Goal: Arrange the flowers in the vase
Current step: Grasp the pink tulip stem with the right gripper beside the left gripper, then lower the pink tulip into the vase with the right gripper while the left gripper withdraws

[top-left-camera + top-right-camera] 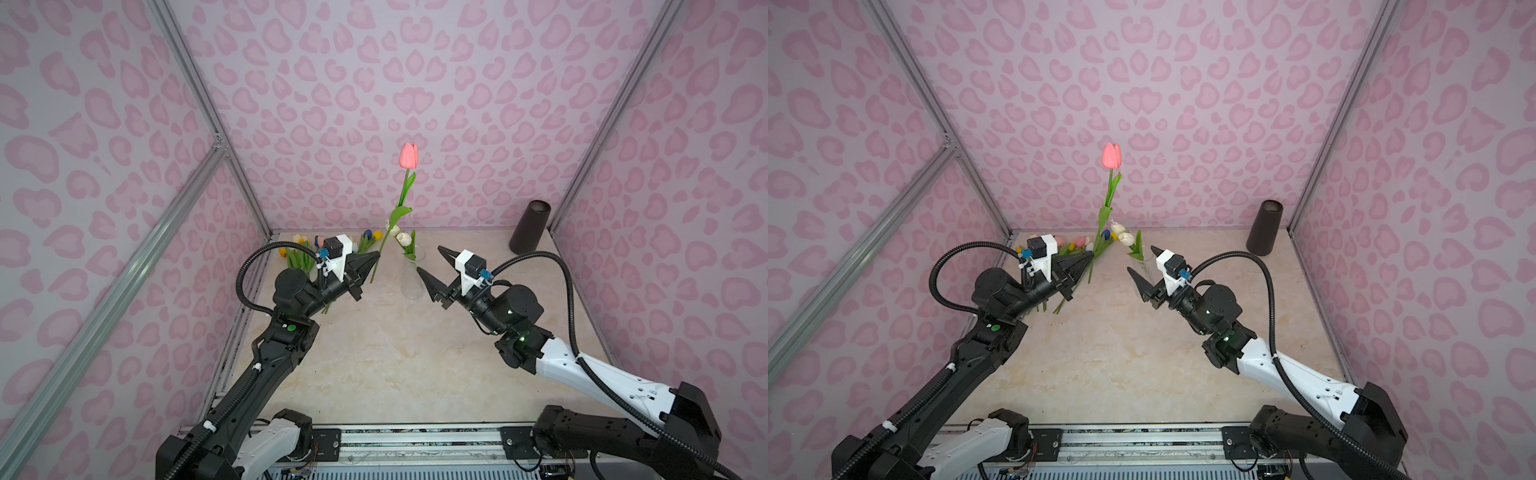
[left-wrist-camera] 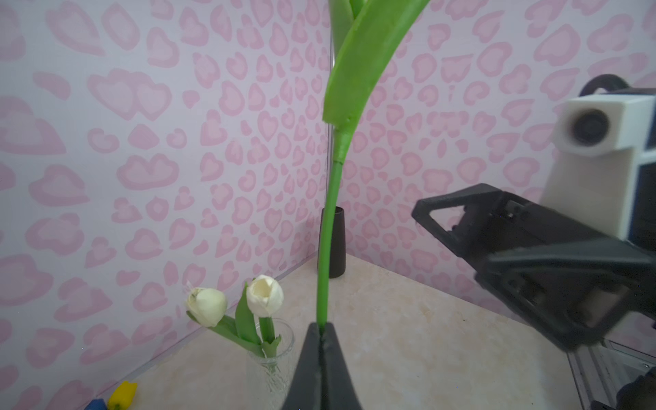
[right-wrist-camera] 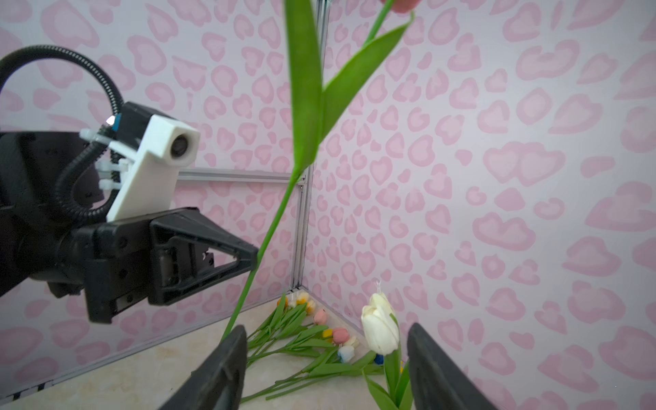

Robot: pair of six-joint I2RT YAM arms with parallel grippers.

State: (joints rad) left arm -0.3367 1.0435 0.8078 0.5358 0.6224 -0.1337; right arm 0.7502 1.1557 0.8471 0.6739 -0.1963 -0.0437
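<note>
Clamping the pink tulip (image 1: pixel 408 156) low on its stem, my L pincer (image 1: pixel 375 256) holds it near upright. R pincer (image 1: pixel 430 259) gapes just beside glass vase (image 1: pixel 412 284); table (image 1: pixel 395 353) bare toward front edge.

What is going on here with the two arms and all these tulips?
The left gripper is shut on the stem of a pink tulip, holding it upright above the table. The right gripper is open and holds nothing, close to a clear glass vase that already has two cream-white tulips in it. The other tulips lie in a heap at the back left of the table, not yet placed.
</note>
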